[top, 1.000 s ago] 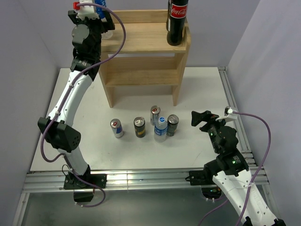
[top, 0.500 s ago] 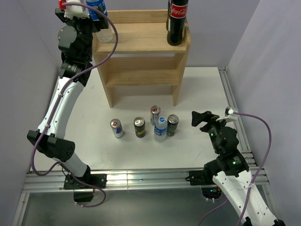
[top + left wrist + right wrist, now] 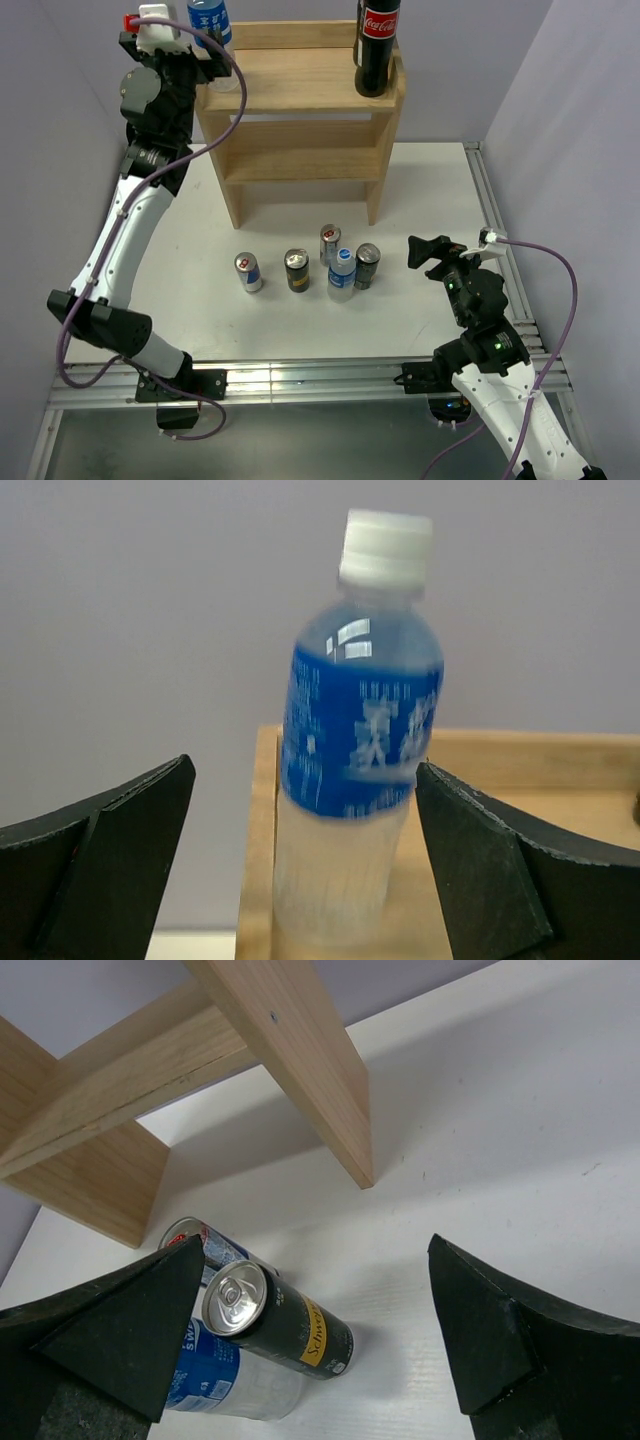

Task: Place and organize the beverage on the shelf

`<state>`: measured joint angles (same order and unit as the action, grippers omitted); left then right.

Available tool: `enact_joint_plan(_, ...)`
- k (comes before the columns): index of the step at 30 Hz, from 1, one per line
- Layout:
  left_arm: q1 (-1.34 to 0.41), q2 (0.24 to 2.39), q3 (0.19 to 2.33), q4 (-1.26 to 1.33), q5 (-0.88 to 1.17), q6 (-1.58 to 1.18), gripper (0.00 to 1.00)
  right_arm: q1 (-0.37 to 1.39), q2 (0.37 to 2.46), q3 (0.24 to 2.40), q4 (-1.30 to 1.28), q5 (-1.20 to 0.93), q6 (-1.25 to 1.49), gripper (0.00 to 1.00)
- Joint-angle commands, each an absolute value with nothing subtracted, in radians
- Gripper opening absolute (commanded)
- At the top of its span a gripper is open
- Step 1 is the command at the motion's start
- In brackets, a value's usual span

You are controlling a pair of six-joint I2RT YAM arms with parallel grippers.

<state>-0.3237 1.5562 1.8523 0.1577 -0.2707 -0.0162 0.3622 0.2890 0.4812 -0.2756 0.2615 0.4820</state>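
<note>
Your left tool [image 3: 303,780] spread wide before plastic bottle [image 3: 355,750] on pale wood shelf [image 3: 300,85], right tool [image 3: 315,1245] likewise spread above white counter [image 3: 430,190], grey walls [image 3: 570,90]

Shelf [image 3: 300,82]: pale wood, two tiers, upright, upper centre of top view.
Cola bottle [image 3: 377,50]: upright, right end of top board.
Blue-label water bottle [image 3: 211,22]: stands at left end.
Below shelf, mid-frame, loose upright row: blue-silver can [image 3: 248,271], left dark can [image 3: 296,270], silver can [image 3: 330,243], small water bottle [image 3: 342,274], right dark can [image 3: 367,266].
</note>
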Motion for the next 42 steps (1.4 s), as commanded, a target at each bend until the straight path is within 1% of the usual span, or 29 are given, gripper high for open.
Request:
enact_joint_plan(1,-0.354,1.43,1.774,0.104,-0.236,-0.069,0.99,0.368,0.284,0.479,-0.259,0.275,0.48,1.0)
enact_joint_plan(5,-0.483,1.306,1.635,0.095,-0.31,-0.015,0.99,0.37,0.282,0.476,-0.255,0.268,0.48,1.0)
enact_joint_plan(7,-0.549,1.253,1.585,0.065,-0.304,-0.032,0.99,0.368,0.282,0.476,-0.255,0.268,0.482,1.0)
enact_joint_plan(9,-0.575,1.203,1.537,0.009,-0.264,-0.092,0.99,0.368,0.282,0.476,-0.253,0.268,0.482,1.0)
enact_joint_plan(15,-0.633,1.054,1.349,0.003,-0.151,-0.196,0.99,0.368,0.281,0.474,-0.252,0.258,0.483,1.0)
enact_joint_plan(16,-0.637,1.046,1.338,-0.033,-0.135,-0.213,0.99,0.368,0.281,0.472,-0.249,0.256,0.482,1.0)
enact_joint_plan(19,-0.666,1.034,1.264,-0.035,-0.037,-0.284,0.99,0.368,0.288,0.472,-0.242,0.253,0.483,1.0)
enact_joint_plan(21,-0.734,1.035,1.189,-0.025,-0.025,-0.295,0.99,0.368,0.29,0.471,-0.241,0.255,0.485,1.0)
enact_joint_plan(23,-0.799,1.029,1.131,-0.009,-0.092,-0.288,0.99,0.368,0.29,0.471,-0.242,0.255,0.485,1.0)
enact_joint_plan(24,-0.858,1.008,1.046,0.03,-0.109,-0.294,0.99,0.368,0.288,0.471,-0.244,0.256,0.483,1.0)
enact_joint_plan(26,-0.902,0.982,0.95,0.139,-0.124,-0.337,0.99,0.368,0.284,0.474,-0.255,0.261,0.48,1.0)
enact_joint_plan(28,-0.943,0.968,0.836,0.192,-0.138,-0.36,0.99,0.367,0.279,0.474,-0.256,0.261,0.48,1.0)
enact_joint_plan(30,-0.983,0.966,0.749,0.256,-0.201,-0.374,0.99,0.368,0.279,0.474,-0.258,0.259,0.477,1.0)
enact_joint_plan(33,-1.052,0.977,0.694,0.291,-0.251,-0.382,0.99,0.367,0.288,0.476,-0.256,0.258,0.479,1.0)
enact_joint_plan(42,-1.137,1.038,0.608,0.377,-0.281,-0.406,0.99,0.368,0.29,0.476,-0.259,0.264,0.479,1.0)
